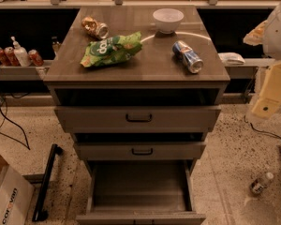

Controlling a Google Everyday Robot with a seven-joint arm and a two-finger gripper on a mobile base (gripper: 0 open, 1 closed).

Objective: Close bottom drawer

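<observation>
The bottom drawer (139,187) of the grey-brown cabinet (138,69) is pulled far out towards me. Its deep plain box is empty, and its front (140,218) lies at the lower edge of the view, with the handle cut off there. The mid-width drawer (140,151) and the widest top drawer (138,118) stand slightly out, each with a dark bar handle. My gripper (270,92) is the cream-coloured part at the right edge. It hangs to the right of the cabinet, higher than the cabinet top, apart from all drawers and holding nothing that I can see.
On the cabinet top lie a green chip bag (111,49), a white bowl (167,20), a blue can (188,56) and a crushed can (95,27). On the floor are a small bottle (261,183) at the right, and a cardboard box (7,196) and a black bar (47,182) at the left.
</observation>
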